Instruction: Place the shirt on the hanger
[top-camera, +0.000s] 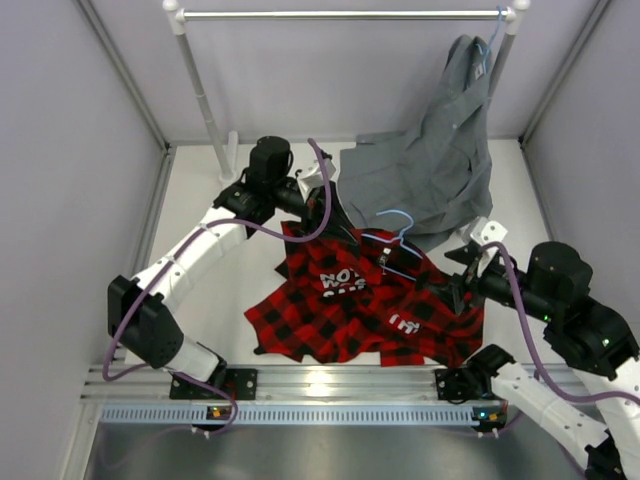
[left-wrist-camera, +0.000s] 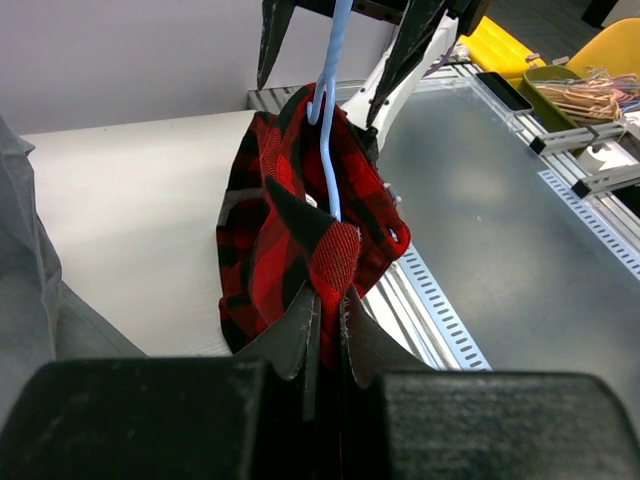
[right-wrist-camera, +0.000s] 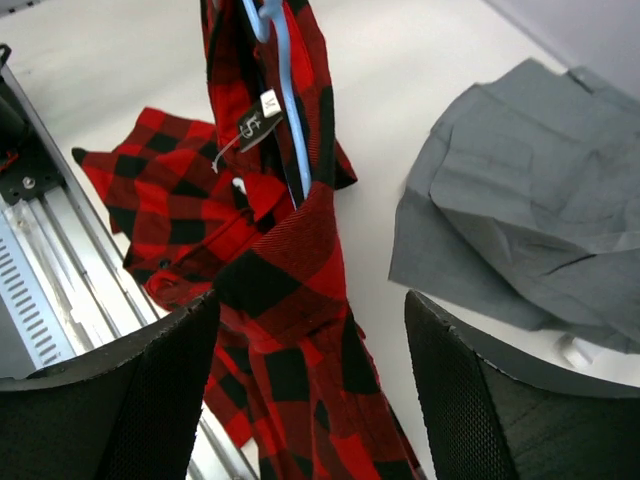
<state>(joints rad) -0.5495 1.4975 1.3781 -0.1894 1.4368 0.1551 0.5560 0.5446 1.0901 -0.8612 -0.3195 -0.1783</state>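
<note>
The red-and-black plaid shirt (top-camera: 350, 305) lies crumpled in the middle of the table, its white lettering facing up. The thin light-blue hanger (top-camera: 402, 243) sits in the shirt's upper part, hook free above the cloth. My left gripper (top-camera: 338, 218) is shut on a fold of the shirt (left-wrist-camera: 315, 225) and holds it raised; the hanger wire (left-wrist-camera: 331, 140) runs up out of the fabric. My right gripper (top-camera: 455, 285) is open, its fingers apart on either side of the shirt (right-wrist-camera: 290, 290) without gripping it. The hanger (right-wrist-camera: 290, 110) and a white tag (right-wrist-camera: 258, 122) show beyond.
A plain grey shirt (top-camera: 440, 170) hangs from the white clothes rail (top-camera: 340, 14) at the back right and spreads onto the table, close behind the plaid shirt. Grey walls enclose both sides. An aluminium rail (top-camera: 300, 385) runs along the near edge.
</note>
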